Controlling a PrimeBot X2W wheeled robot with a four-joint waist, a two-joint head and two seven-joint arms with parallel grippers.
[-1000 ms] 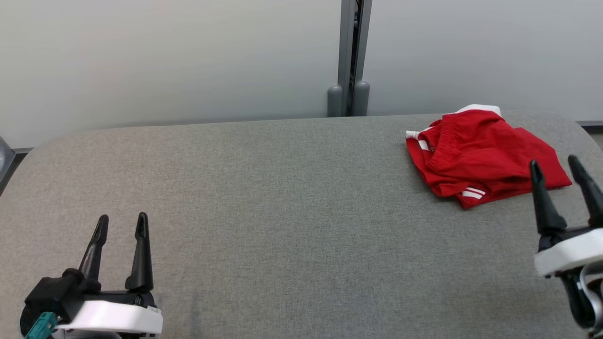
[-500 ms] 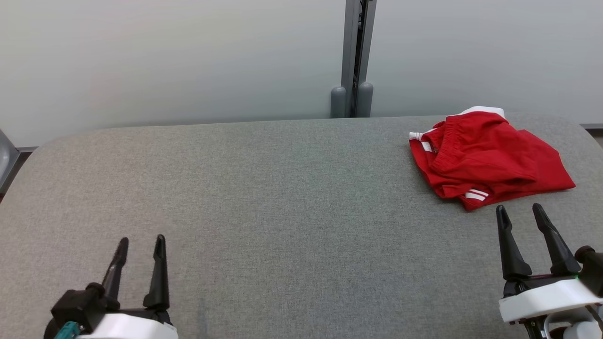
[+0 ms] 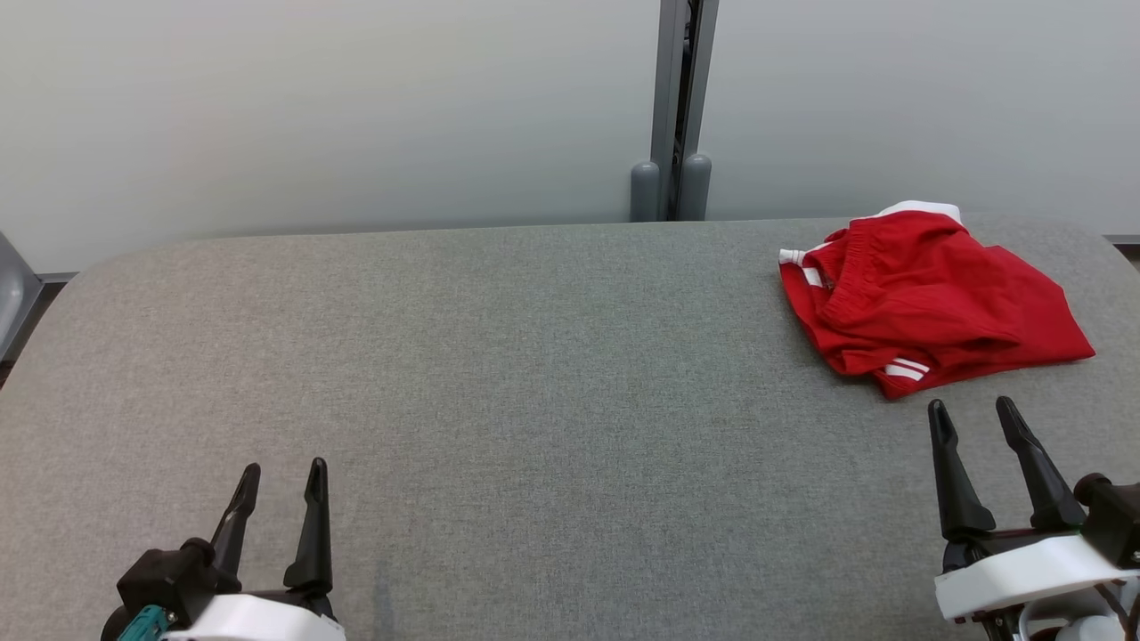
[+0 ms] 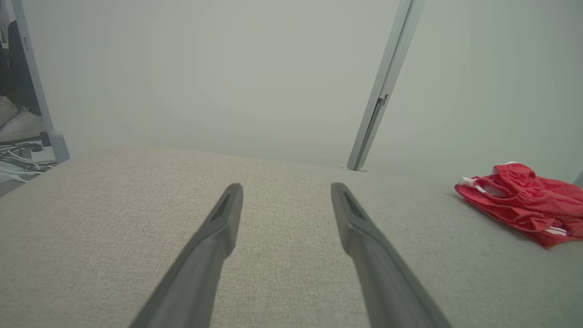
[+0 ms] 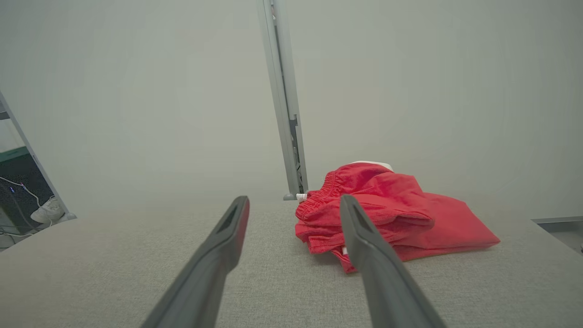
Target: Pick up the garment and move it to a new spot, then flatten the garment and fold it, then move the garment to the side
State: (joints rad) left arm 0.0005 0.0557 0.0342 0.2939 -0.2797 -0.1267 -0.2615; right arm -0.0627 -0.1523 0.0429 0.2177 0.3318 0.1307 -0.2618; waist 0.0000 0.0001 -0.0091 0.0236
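The garment [image 3: 926, 298] is a pair of red shorts with white stripes, folded into a loose bundle at the far right of the grey table [image 3: 534, 374]. It also shows in the left wrist view, garment [image 4: 524, 200], and in the right wrist view, garment [image 5: 387, 214]. My right gripper [image 3: 973, 417] is open just in front of the garment, not touching it, with nothing between its fingers. My left gripper [image 3: 283, 474] stands open at the near left of the table, far from the garment and empty.
A pale partition wall runs behind the table, with a grey post [image 3: 677, 107] at the middle of its far edge. The table's rounded right edge lies just beyond the garment. Cables and a shoe [image 4: 20, 125] lie on the floor past the left end.
My right gripper has pulled back from beside the garment toward the near edge, and the left gripper has drawn back too. The head camera shifted slightly. The garment has stayed put.
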